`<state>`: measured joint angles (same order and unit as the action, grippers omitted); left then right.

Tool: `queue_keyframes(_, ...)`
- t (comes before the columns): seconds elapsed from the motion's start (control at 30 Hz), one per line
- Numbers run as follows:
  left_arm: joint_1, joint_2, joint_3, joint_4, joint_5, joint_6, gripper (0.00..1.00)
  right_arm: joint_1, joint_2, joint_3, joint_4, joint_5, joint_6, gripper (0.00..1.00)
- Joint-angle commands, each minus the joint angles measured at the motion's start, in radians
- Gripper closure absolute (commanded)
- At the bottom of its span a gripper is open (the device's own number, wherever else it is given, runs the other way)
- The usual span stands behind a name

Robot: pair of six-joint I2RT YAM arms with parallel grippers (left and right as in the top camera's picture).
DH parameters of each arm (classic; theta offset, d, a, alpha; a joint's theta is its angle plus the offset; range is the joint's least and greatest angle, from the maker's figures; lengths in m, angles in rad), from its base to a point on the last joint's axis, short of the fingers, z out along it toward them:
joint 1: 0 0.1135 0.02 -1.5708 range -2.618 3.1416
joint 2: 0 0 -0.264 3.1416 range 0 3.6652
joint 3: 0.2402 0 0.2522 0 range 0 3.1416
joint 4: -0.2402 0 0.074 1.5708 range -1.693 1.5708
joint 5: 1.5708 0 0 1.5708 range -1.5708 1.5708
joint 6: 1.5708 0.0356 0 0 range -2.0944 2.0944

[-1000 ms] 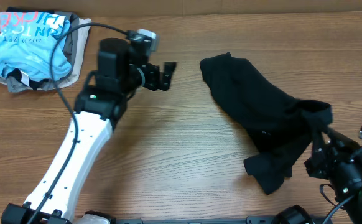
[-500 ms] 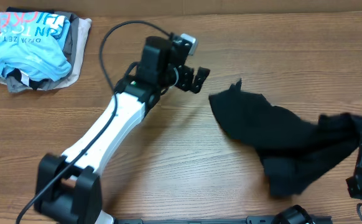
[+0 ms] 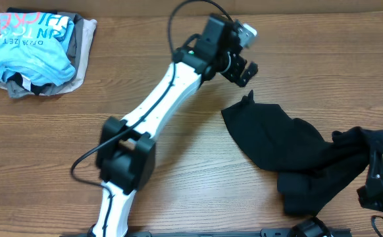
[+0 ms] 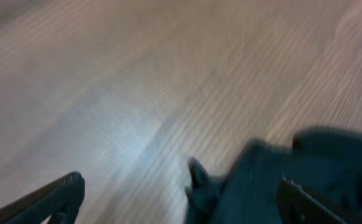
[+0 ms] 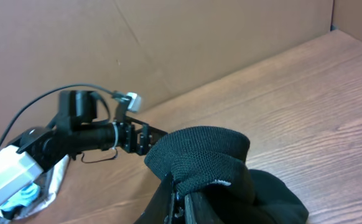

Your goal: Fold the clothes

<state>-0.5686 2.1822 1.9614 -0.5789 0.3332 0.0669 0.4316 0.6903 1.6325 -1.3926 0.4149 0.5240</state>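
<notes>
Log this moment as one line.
stage: pre-fold | black shirt: crumpled on table | left gripper: jaws open, empty, near shirt's far corner | right gripper: jaws shut on shirt's right end

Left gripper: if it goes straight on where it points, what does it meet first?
Probably the upturned corner of the black shirt, ahead between the open jaws of the left gripper; the wrist view is blurred, so the table might come first.

Crumpled black shirt (image 3: pixel 290 148) on table (image 3: pixel 47 164), left hand (image 3: pixel 244 69) nearby
</notes>
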Motion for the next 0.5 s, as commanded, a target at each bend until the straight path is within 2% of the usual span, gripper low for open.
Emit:
queue_keyframes(0.0, -0.028, 0.109, 0.131, -0.083, -0.005, 0.113, 0.0, -0.006, 0.029, -0.023, 0.009, -0.001, 0.005, 0.96)
queue_keyframes(0.47, -0.115, 0.241, 0.152, -0.169, -0.136, 0.239, 0.01, -0.006, 0.103, -0.077, 0.022, -0.009, 0.004, 0.96)
